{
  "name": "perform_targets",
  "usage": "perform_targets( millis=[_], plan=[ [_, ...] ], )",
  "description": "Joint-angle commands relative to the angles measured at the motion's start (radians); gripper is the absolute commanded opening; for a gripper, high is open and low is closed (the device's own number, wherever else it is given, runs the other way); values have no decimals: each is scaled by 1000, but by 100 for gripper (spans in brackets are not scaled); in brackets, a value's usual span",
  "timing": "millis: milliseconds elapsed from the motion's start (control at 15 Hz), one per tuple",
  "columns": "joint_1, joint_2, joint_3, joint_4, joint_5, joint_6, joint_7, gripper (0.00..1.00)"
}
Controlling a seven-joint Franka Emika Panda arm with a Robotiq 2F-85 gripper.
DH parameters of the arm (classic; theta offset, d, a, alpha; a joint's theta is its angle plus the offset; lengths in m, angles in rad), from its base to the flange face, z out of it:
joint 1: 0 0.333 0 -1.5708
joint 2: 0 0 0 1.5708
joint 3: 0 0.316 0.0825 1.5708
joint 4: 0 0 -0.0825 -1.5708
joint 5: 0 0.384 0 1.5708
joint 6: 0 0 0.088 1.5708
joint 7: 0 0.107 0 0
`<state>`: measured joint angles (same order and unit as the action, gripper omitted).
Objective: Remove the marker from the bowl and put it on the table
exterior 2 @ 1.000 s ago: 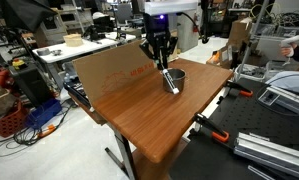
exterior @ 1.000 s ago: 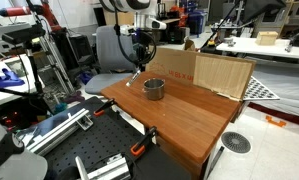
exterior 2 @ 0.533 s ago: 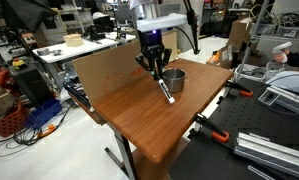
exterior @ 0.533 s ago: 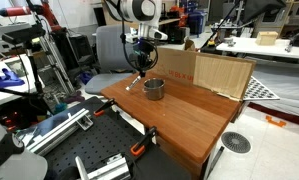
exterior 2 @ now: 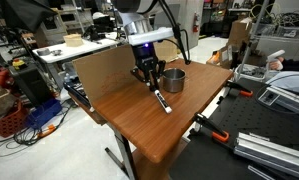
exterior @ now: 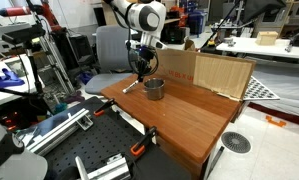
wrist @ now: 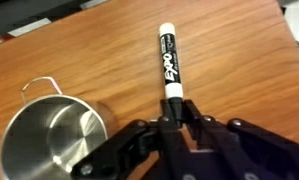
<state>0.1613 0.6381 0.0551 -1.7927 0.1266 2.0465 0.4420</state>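
Observation:
My gripper [wrist: 172,118] is shut on the dark end of the marker [wrist: 168,62], a black pen with a white section and cap. The marker is outside the bowl, slanting down to the reddish-brown table [wrist: 244,60]; I cannot tell whether its tip touches the wood. The shiny grey bowl [wrist: 51,137] sits empty beside the gripper. In both exterior views the gripper [exterior: 141,70] [exterior 2: 148,79] hangs low next to the bowl [exterior: 154,89] [exterior 2: 173,78], with the marker [exterior: 130,87] [exterior 2: 164,102] angled below it over the table [exterior: 189,122] [exterior 2: 139,130].
Tan cardboard sheets [exterior: 214,72] [exterior 2: 104,62] stand along one edge of the table. Silvery rails and orange clamps [exterior: 139,148] [exterior 2: 221,130] lie off the table's edge. White tables with boxes [exterior: 259,45] stand behind.
The gripper has carried the marker sideways and down, so that it now slants over the wood beside the bowl.

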Motion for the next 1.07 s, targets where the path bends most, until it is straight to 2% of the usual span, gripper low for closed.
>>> perform_targets(
  millis=[0, 400, 467, 533, 667, 1000],
  plan=[
    [-9, 84, 9, 105, 51, -92, -34, 5],
    [-5, 170, 0, 192, 63, -149, -27, 5],
    [-5, 176, -2, 200, 62, -160, -26, 44],
    [-6, 185, -2, 211, 63, -164, -27, 46],
    [-7, 195, -4, 225, 63, -173, -27, 58],
    [-10, 204, -6, 244, 65, -182, -28, 96]
  ],
)
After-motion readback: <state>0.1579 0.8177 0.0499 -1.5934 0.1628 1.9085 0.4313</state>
